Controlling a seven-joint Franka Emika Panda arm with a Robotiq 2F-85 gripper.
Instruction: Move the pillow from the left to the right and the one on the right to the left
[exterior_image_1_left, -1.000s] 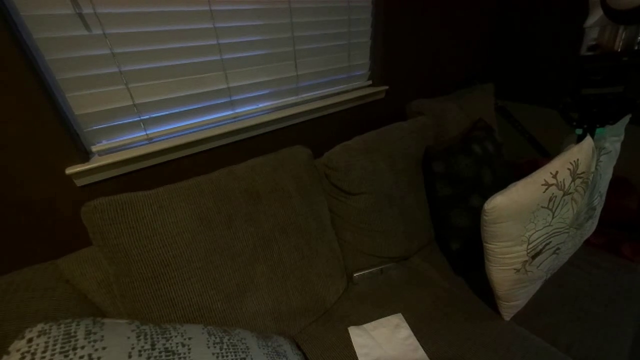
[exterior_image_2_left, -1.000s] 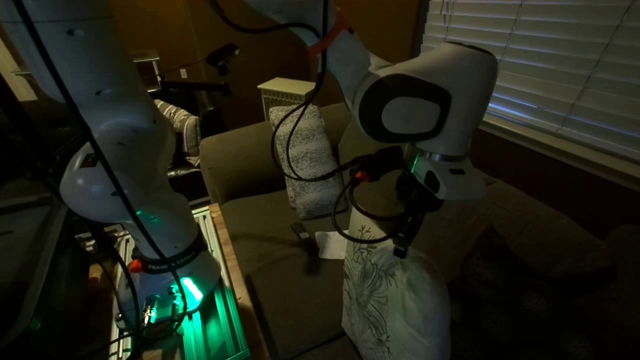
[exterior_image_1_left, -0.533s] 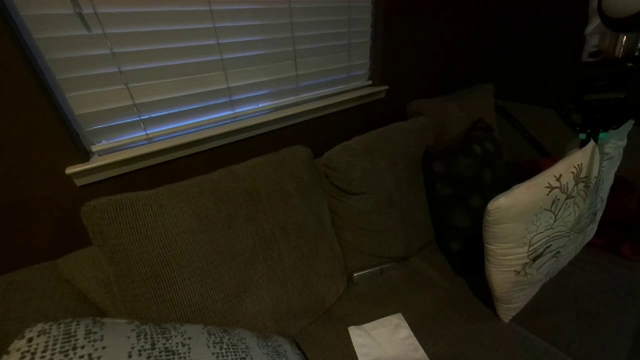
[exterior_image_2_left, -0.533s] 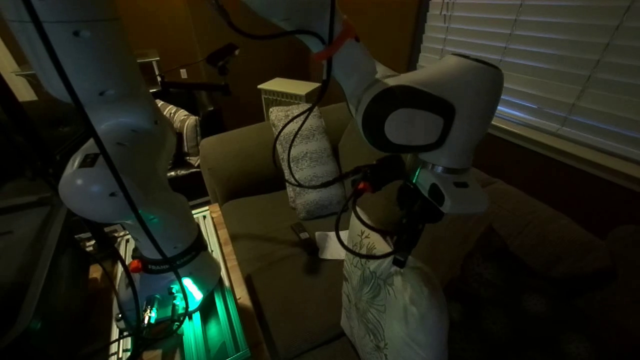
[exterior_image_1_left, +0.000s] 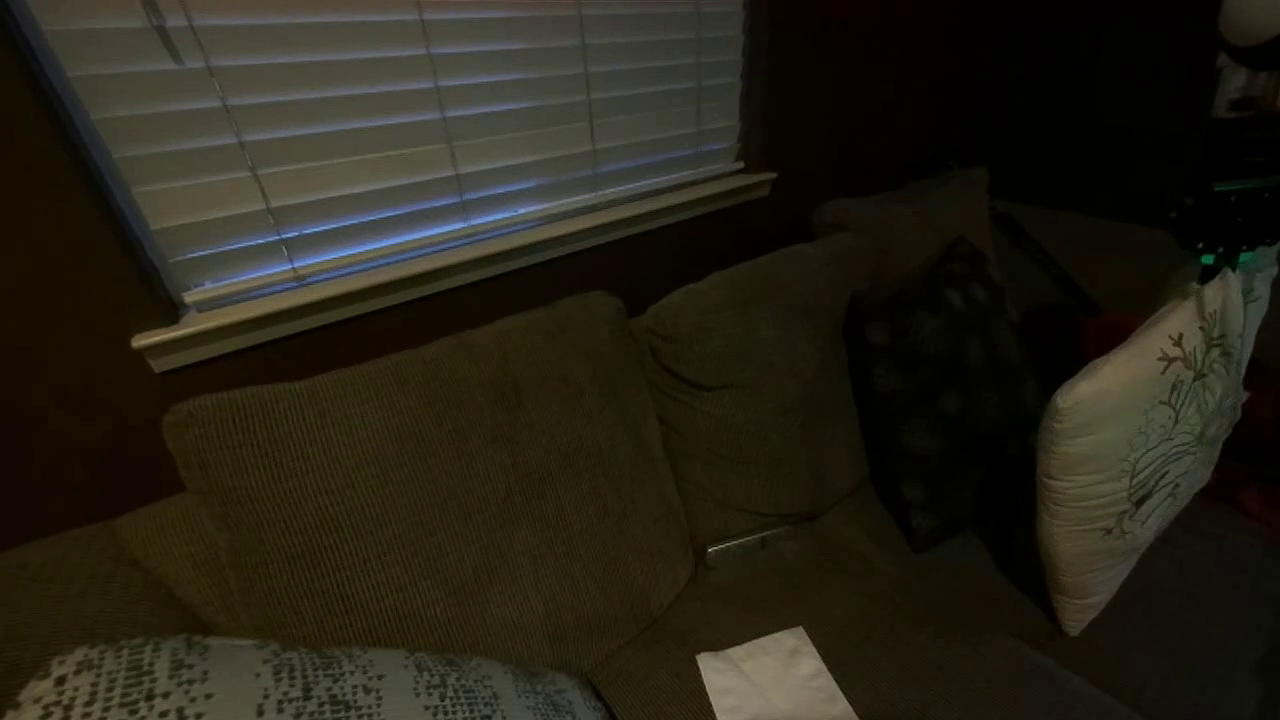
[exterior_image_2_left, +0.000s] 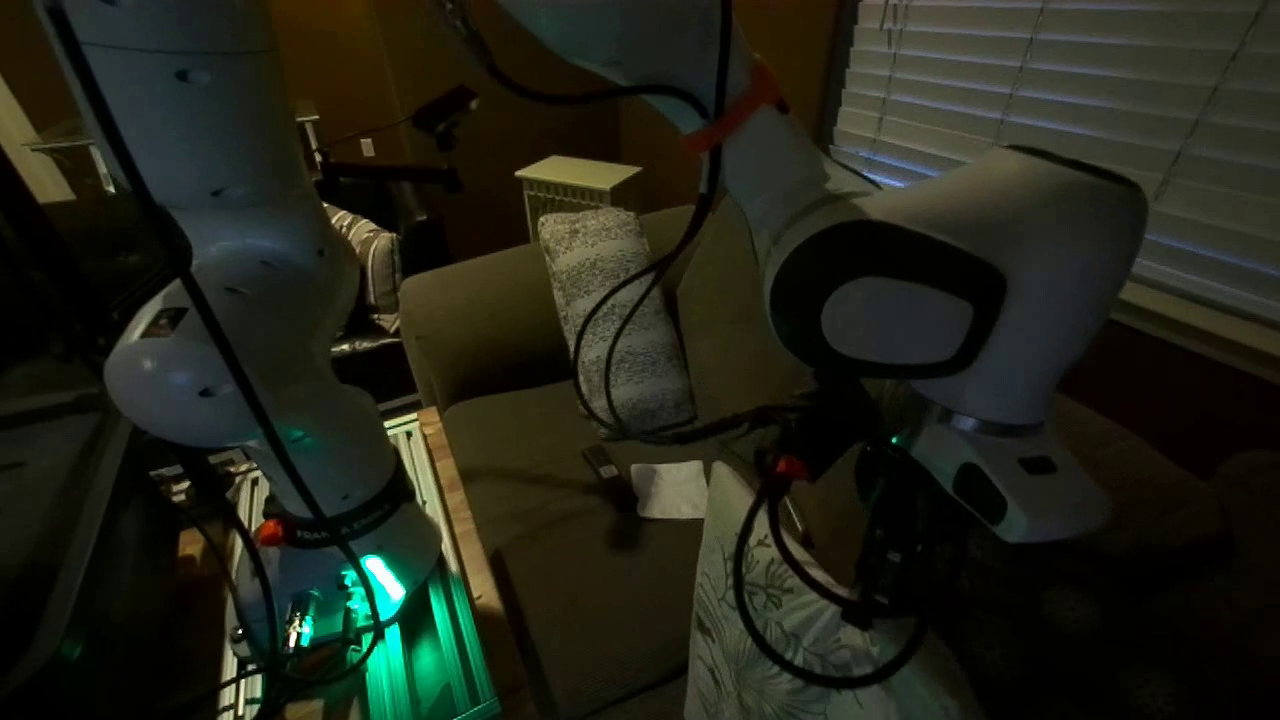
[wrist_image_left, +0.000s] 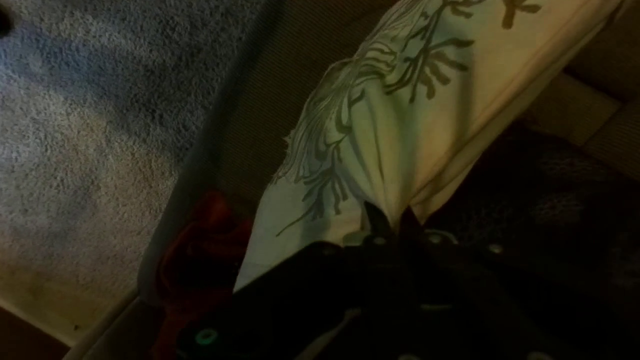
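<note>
Wrist view: gripper (wrist_image_left: 395, 225) nearly closed on a pinched fold in the upper edge of the cream floral pillow (wrist_image_left: 425, 130). Probably gripped there because it's too fat to span, and a top pinch lets it ride roughly upright. In an exterior view it's just beside the dark dotted pillow (exterior_image_1_left: 940, 400), contact unclear; that one likely leans on the sofa back cushion (exterior_image_1_left: 755, 400) for support. Can't tell if the cream one clears the sofa seat (exterior_image_2_left: 610, 620). Containers: can't make out any.
</note>
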